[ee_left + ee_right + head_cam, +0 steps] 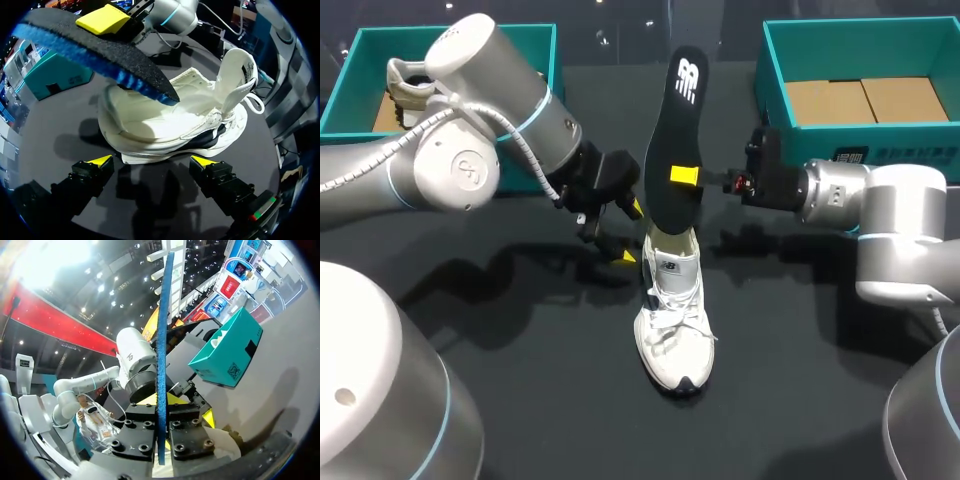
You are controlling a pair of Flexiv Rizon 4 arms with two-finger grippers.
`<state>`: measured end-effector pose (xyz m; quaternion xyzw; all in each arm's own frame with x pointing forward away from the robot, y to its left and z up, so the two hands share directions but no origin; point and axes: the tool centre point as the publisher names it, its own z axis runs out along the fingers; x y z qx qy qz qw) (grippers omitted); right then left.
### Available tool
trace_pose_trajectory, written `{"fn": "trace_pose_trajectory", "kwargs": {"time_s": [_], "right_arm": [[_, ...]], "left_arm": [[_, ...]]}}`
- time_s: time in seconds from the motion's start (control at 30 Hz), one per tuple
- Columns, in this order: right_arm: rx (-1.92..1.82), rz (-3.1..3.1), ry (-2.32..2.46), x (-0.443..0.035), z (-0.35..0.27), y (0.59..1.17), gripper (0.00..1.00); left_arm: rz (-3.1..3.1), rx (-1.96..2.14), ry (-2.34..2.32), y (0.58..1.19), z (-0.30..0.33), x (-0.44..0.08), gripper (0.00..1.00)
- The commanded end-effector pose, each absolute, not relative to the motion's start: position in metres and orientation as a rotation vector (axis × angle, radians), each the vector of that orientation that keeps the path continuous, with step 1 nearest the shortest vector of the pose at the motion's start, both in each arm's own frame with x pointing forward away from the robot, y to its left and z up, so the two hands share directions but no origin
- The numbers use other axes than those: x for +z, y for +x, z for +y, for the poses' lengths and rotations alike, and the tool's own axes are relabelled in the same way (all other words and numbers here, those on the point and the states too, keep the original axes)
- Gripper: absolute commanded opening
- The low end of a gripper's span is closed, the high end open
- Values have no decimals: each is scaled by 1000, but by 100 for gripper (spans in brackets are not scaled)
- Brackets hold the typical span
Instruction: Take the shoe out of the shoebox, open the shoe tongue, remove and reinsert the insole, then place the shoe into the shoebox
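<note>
A white shoe [675,330] stands on the dark table, toe toward the front, its tongue [237,72] pulled up. A black insole [673,140] with a blue underside rises upright from the shoe's opening, its lower end at the heel. My right gripper [685,178] is shut on the insole's middle; in the right wrist view the insole [162,350] runs edge-on between that gripper's [162,435] fingers. My left gripper [628,233] stands open just left of the shoe's heel. In the left wrist view the shoe [175,125] lies ahead of the left gripper [150,162], untouched.
A teal shoebox [535,40] at the back left holds another shoe [408,85]. A second teal shoebox [775,85] with a cardboard floor stands at the back right, close behind my right arm.
</note>
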<state>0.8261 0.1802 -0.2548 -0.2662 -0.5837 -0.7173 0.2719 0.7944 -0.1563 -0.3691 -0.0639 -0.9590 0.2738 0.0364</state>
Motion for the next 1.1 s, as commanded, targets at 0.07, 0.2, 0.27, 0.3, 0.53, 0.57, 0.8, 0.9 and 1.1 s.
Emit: {"fn": "trace_pose_trajectory", "kwargs": {"time_s": [0.07, 0.2, 0.27, 0.3, 0.53, 0.57, 0.8, 0.9, 1.1], "right_arm": [[-1961, -1570, -692, -265, 185, 830, 0], [-1992, -1598, -672, -269, 186, 829, 0], [-2004, -1606, -661, -271, 185, 828, 0], [-2013, -1612, -659, -271, 185, 827, 0], [-2043, -1647, -607, -275, 183, 822, 0], [-2045, -1652, -602, -276, 183, 821, 0], [-2052, -1703, -563, -284, 182, 815, 0], [-2041, -1730, -558, -290, 182, 812, 0], [-2005, -1752, -571, -300, 184, 806, 0]], "left_arm": [[-2946, 838, -197, 795, -157, -370, 100], [-2946, 838, -197, 795, -157, -370, 100], [-2946, 838, -197, 795, -157, -370, 100], [-2946, 838, -197, 795, -157, -370, 100], [-2946, 838, -197, 795, -157, -370, 100], [-2946, 838, -197, 795, -157, -370, 100], [-2946, 838, -197, 795, -157, -370, 100], [-2946, 838, -197, 795, -157, -370, 100], [-2946, 838, -197, 795, -157, -370, 100]]}}
